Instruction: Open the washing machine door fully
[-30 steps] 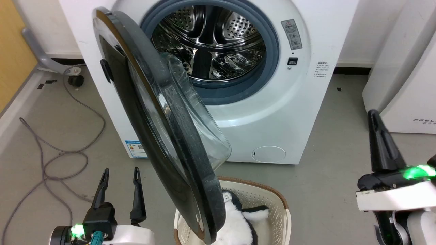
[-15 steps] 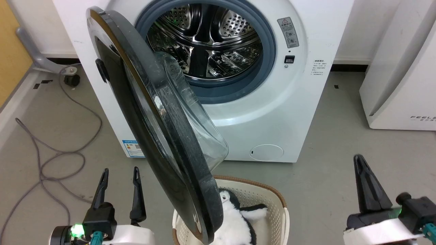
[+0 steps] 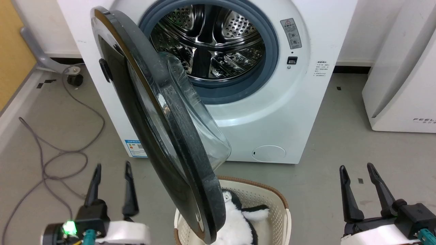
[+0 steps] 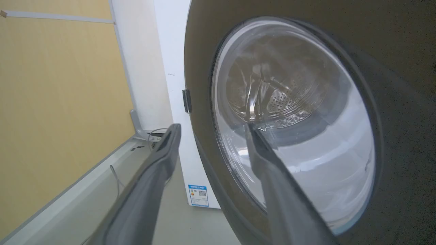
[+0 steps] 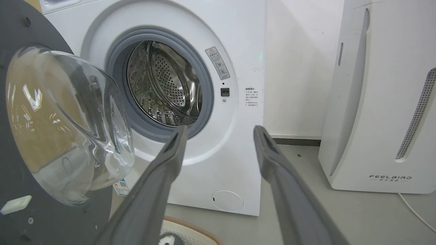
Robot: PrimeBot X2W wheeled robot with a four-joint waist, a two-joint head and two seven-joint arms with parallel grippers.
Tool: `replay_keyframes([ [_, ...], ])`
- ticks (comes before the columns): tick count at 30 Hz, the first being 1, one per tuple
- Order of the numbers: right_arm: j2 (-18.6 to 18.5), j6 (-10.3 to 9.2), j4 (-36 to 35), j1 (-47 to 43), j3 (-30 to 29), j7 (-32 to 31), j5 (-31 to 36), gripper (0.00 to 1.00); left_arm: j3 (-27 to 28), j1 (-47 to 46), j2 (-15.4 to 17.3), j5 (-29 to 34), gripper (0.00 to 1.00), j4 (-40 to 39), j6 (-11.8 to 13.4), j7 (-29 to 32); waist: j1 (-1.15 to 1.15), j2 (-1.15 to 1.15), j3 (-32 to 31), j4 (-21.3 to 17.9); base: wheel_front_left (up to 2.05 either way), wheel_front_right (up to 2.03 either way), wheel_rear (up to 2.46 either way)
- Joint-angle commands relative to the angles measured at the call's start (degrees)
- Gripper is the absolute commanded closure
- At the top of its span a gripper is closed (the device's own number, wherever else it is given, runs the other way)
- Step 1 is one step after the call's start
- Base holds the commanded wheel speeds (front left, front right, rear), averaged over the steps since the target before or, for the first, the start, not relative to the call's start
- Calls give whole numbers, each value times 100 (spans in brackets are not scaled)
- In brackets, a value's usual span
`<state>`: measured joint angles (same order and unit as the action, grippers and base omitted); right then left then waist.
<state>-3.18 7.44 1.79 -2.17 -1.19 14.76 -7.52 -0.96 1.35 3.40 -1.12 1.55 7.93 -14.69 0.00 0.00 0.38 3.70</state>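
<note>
Door (image 3: 170, 136), large round glossy black disc with a bulging clear glass bowl (image 3: 201, 129) at its centre: swung out from the white boxy front-loading washing machine (image 3: 272, 112), hinged at that machine's left edge, standing roughly edge-on in front of it, not yet folded back. Leaves the machine's grey rubber ring (image 3: 238, 92) and perforated steel drum (image 3: 211, 44) exposed. Looks heavy and rigid, likely to turn freely on the hinge yet carry some momentum. Glossy face and glass probably slippery, and the glass best spared any knock from hard fingertips. Better pushed than pinched: press the dark inner rim band near the free edge, farthest from the machine's hinge side, where leverage seems greatest, and keep off the bowl. Left gripper (image 3: 112, 165): in front of the machine's lower left corner, on the door's outer-face side, jaws spread wide, holding nothing, seemingly clear of the door. Right gripper (image 3: 356, 166): in front of the machine and off to its right, jaws likewise spread and empty. Under the door's free edge, in front of the machine: cream perforated plastic basket (image 3: 272, 200) with a black-and-white plush toy (image 3: 235, 217), close enough to snag a low sweeping arm. Judged partway done, with more swing toward the machine's left needed.
</note>
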Motion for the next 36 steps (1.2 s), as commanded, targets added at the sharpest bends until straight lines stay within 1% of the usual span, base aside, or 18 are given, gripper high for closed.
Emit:
replay_keyframes([
  [1,29,5,-5,-82,15,23,56,0,49,-109,30,23,100,-158,30,-30,0,0,2,20,0,0,0],
  [9,29,5,-29,-118,19,24,129,0,81,-518,113,74,100,-989,-23,-30,0,0,-6,99,0,0,0],
  [15,30,5,-48,-131,28,24,128,0,-226,-785,136,179,100,-1806,-127,-30,0,0,-41,119,0,0,0],
  [22,30,5,-71,-167,34,24,148,0,-987,-909,93,209,100,-2354,-341,-31,0,0,-84,131,0,0,0],
  [26,30,5,-76,-179,38,24,149,0,-1432,-915,57,199,100,-2520,-399,-31,0,0,-105,132,0,0,0],
  [29,30,5,-73,-191,26,24,136,0,-1813,-913,35,184,100,-2584,-484,-31,0,0,-122,152,0,0,0],
  [32,30,5,-61,-198,33,24,125,0,-2257,-892,26,220,100,-2549,-625,-31,0,0,-137,172,0,0,0],
  [36,30,5,-44,-197,49,24,108,0,-2657,-827,21,253,100,-2410,-702,-31,0,0,-153,187,0,0,0],
])
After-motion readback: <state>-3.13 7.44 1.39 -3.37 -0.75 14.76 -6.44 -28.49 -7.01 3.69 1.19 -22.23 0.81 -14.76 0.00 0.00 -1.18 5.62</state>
